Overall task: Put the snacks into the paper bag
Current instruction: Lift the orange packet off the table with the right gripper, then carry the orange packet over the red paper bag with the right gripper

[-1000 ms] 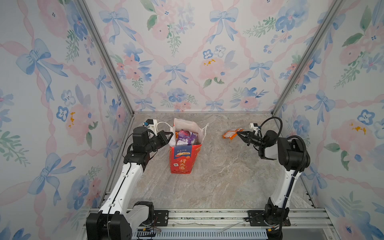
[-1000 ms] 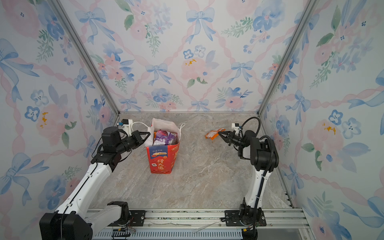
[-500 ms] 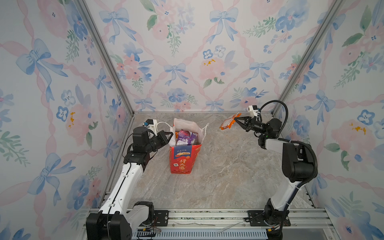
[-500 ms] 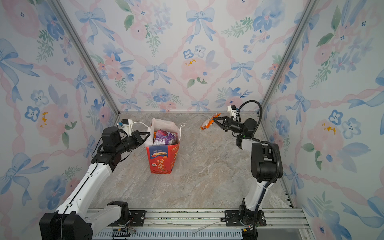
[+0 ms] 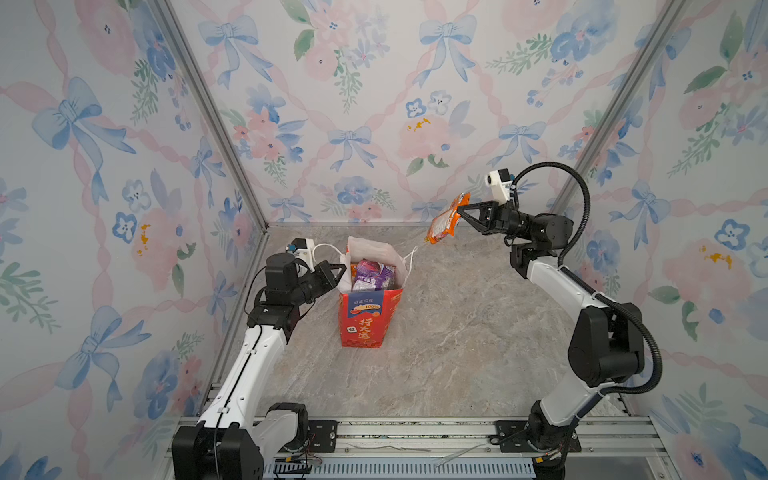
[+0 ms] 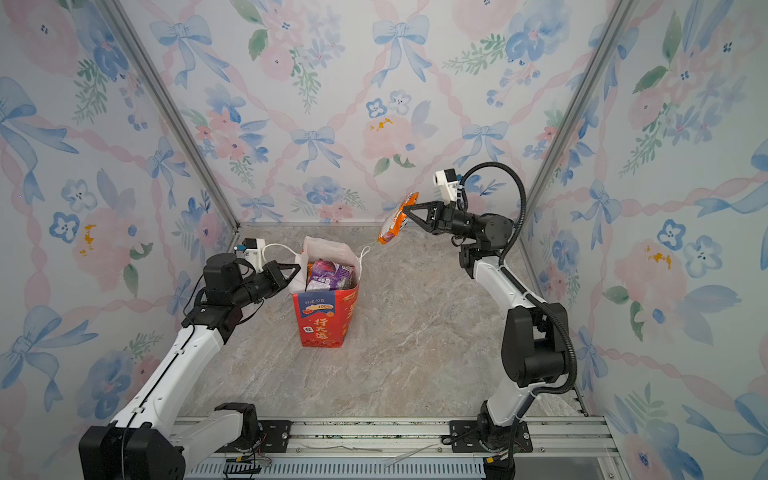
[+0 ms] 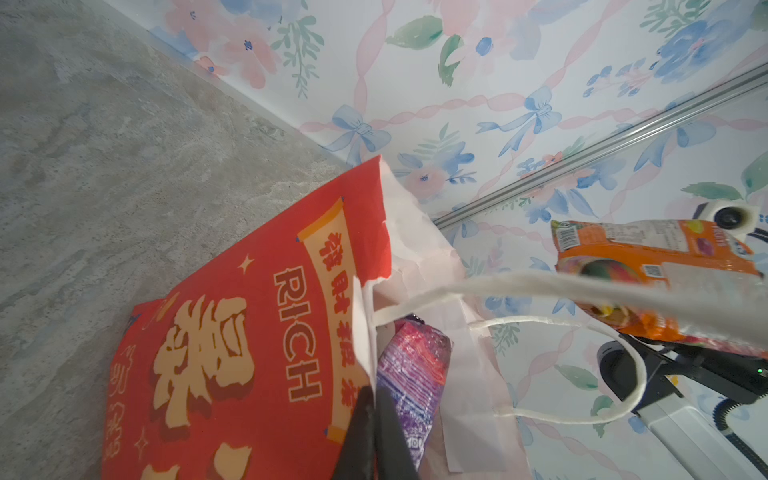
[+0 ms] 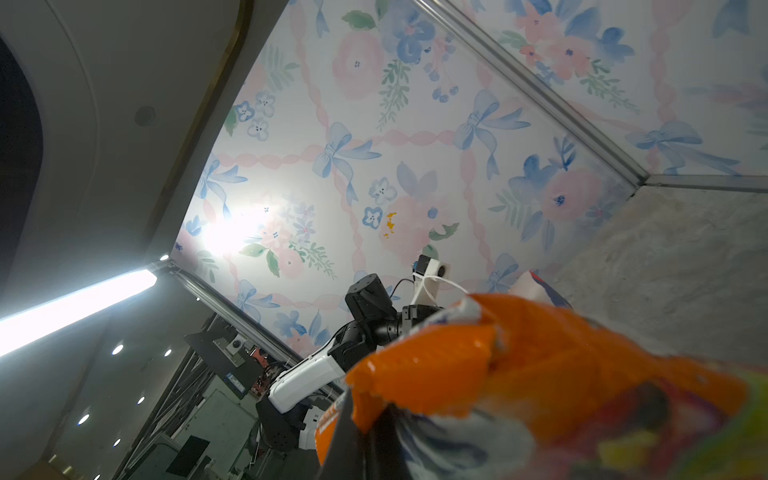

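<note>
Both top views: an orange packet (image 5: pixel 445 219) is being held in the air, clear of the red paper bag (image 5: pixel 365 320).
The packet is being pinched by its upper edge in the closed right claw (image 5: pixel 459 207), above the bench's (image 5: pixel 457 332) back edge. The bag, standing toward the back left corner, is being gripped at its rim by the clamped left claw (image 5: pixel 342 270). Purple packets (image 5: pixel 372 276) are lying up to the rim, so a snag on a string handle (image 7: pixel 478 289), or a slide onto the bench, is being risked.
</note>
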You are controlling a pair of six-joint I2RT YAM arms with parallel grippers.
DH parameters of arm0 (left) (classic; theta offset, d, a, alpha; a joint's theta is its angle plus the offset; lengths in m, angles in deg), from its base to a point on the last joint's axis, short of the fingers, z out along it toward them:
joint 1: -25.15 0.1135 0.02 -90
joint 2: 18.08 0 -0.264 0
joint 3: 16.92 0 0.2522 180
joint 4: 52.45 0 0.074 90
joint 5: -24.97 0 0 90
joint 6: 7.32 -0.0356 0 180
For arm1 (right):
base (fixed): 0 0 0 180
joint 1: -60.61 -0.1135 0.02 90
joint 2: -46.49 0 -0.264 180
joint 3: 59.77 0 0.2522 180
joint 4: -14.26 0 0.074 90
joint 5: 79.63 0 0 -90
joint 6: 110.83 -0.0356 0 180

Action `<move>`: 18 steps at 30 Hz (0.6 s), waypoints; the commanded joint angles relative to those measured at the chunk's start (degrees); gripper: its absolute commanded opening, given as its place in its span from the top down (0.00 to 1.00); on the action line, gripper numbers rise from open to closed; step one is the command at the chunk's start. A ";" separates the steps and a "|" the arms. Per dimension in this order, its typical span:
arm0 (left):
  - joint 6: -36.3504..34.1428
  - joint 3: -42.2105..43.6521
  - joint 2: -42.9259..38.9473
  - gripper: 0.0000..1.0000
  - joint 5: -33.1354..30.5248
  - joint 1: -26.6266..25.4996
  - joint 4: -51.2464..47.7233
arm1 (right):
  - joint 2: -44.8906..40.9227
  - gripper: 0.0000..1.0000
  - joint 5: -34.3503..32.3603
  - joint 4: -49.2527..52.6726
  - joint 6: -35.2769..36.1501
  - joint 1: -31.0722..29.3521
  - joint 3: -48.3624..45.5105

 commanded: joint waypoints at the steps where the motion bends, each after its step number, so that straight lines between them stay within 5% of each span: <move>1: 0.03 0.57 -0.59 1.00 0.76 -0.07 0.45 | -2.63 1.00 -0.39 -0.39 0.17 -2.95 3.42; 7: 0.03 0.57 -1.13 1.00 1.04 -0.07 0.42 | -8.85 1.00 0.34 22.41 17.02 -10.14 5.89; 14: -0.14 0.74 -1.26 1.00 1.39 -0.07 0.43 | -11.96 1.00 -4.89 69.36 53.38 -20.13 14.33; 18: -0.32 0.92 -1.53 1.00 1.72 -0.07 0.50 | -10.19 1.00 -7.25 75.86 57.82 -23.26 16.87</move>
